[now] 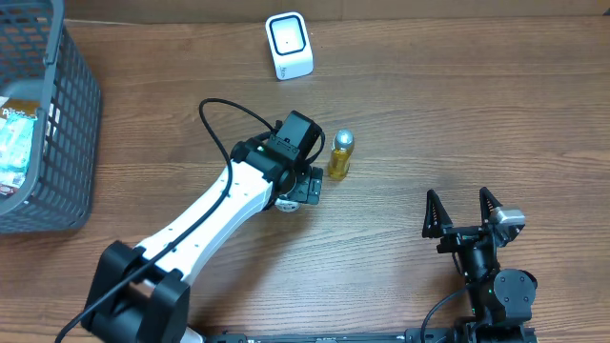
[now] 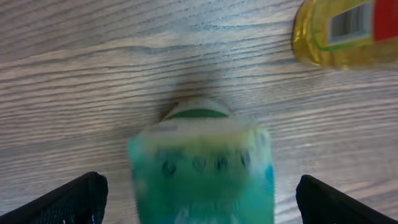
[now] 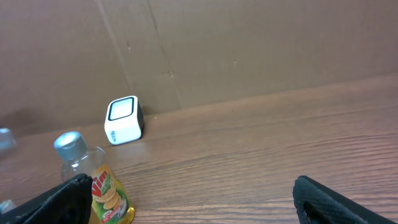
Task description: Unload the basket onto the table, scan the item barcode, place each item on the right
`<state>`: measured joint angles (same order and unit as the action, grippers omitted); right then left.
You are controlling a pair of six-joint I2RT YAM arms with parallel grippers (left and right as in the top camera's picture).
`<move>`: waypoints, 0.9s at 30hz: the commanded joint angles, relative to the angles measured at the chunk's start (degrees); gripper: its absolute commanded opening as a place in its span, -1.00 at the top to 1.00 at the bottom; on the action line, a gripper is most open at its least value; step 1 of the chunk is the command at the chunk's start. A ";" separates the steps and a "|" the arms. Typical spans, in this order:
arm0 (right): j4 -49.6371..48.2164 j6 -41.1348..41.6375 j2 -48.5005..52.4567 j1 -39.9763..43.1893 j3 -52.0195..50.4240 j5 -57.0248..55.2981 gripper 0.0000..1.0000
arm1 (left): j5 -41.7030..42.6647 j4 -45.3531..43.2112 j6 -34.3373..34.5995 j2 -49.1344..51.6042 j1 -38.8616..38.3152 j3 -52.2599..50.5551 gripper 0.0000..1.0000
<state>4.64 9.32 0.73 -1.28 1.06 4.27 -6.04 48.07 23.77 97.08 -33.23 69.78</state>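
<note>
Bottle (image 1: pixel 340 155) stands upright, cap up, beside left hand (image 2: pixel 199 190) spread wide around blurred green pack (image 2: pixel 202 165), gripping nothing.

On the counter (image 1: pixel 477 114), the scanner (image 1: pixel 289 45) sits at the back, near the middle. The basket (image 1: pixel 71 114) is at the far left, with packets (image 1: pixel 14 143) in it. The bottle (image 1: pixel 340 155) stands mid-counter, in front of the scanner. Just left of it, a pack (image 2: pixel 202 174) lies between the left jaws. The right jaws hang at the front right, well apart from the bottle.
</note>
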 commanded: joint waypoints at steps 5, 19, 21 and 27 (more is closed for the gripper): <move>-0.22 -0.22 -0.57 -0.37 -0.61 0.13 -1.00 | 3.69 -1.29 -0.46 5.79 0.22 -0.94 -0.99; -0.24 -0.22 -0.57 -0.37 -0.61 0.15 -1.00 | 7.65 -2.78 9.42 6.27 0.26 -0.50 -0.69; -0.22 -0.22 -0.57 -0.37 -0.61 0.15 -1.00 | 7.78 -2.78 11.72 6.27 -0.11 -0.50 -0.70; -0.24 -0.22 -0.57 -0.37 -0.61 0.15 -1.00 | 7.58 -3.32 14.47 6.27 -1.42 -0.50 -0.80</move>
<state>4.62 9.34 0.73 -1.28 1.06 4.25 0.49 44.93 34.83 102.85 -33.67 68.97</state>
